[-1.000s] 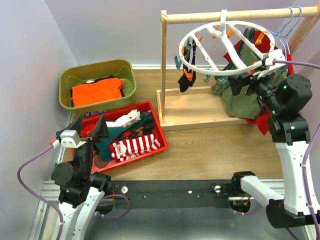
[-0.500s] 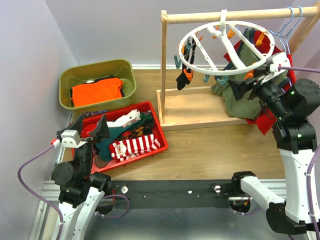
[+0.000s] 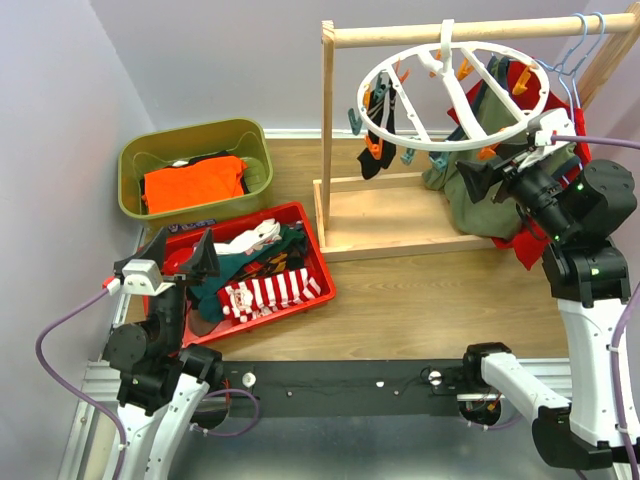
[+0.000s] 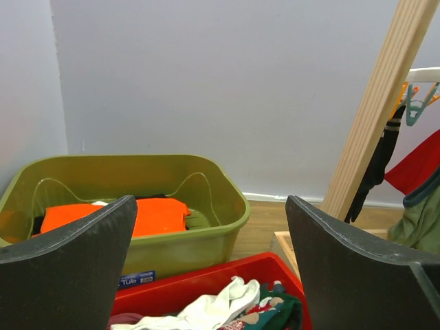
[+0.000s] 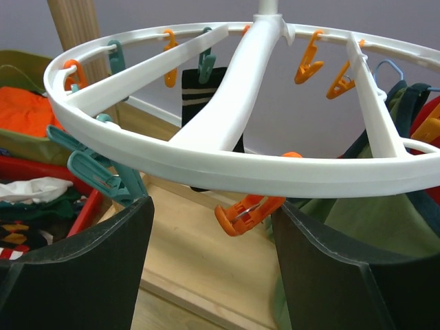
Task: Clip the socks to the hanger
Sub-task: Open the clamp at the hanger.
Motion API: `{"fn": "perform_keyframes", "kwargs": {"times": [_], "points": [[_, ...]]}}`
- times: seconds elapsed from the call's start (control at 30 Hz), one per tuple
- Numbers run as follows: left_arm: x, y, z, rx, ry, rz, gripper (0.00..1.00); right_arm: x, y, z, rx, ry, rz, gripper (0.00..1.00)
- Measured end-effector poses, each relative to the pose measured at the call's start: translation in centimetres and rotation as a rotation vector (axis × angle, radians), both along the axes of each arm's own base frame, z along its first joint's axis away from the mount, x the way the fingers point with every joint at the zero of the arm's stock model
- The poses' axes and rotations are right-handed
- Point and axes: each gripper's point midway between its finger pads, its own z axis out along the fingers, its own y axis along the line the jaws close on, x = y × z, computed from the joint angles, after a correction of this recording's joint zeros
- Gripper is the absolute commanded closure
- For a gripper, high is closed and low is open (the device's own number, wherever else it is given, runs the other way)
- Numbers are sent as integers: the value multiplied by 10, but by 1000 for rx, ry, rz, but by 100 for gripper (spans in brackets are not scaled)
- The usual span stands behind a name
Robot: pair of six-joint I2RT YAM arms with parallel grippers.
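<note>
Black and wedge-shaped, the right arm's fingers stand wide apart, raised just under the near rim of the hanger. In the wrist view an orange clip dangles from that rim in the gap between the fingertips. Whether it touches either one cannot be told from these angles. Behind the fingers the wrist points left and toward the back wall. The forearm rises steeply at the right side of the tabletop, and the base sits at the near edge.

The left arm's fingers are spread just as wide and hold nothing. They hover over the left end of the red tray, aimed at the back wall, with the arm folded compactly above its base.

The hanger hangs tilted by its hook from the wooden rack. A dark sock with pale stripes near its cuff is clipped at the ring's far left side, and teal clips hang from the near rim at the left. The other socks lie heaped in the red tray, a red-and-white striped one in front, with white, dark green and argyle ones behind it.

A small blue label on the front wall of the green tub reads "Tub". A folded orange garment lies inside the tub.
</note>
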Motion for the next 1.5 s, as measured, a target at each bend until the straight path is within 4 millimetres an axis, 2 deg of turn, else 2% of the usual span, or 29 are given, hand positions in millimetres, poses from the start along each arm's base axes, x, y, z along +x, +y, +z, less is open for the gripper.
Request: {"fn": "perform_keyframes", "kwargs": {"times": [0.3,0.57,0.7,0.87,1.03,1.3,1.5], "points": [[0,-1,0,3,1,-2,1,4,-1,-7,7,16,-13,23],[6,-5,-4,17,23,-16,1,8,-12,-8,-18,3,-70,20],[8,-8,-6,25,31,-27,1,14,-12,-10,-34,11,-74,24],[8,-9,-6,26,30,-32,1,16,-9,-15,-33,32,-58,25],[7,-9,-6,27,30,-33,1,6,-8,-7,-27,11,-43,26],[9,-14,-7,39,34,-56,1,-27,0,12,8,-54,14,30],[18,-33,-12,83,58,-138,1,-24,8,3,30,-17,55,32]]}}
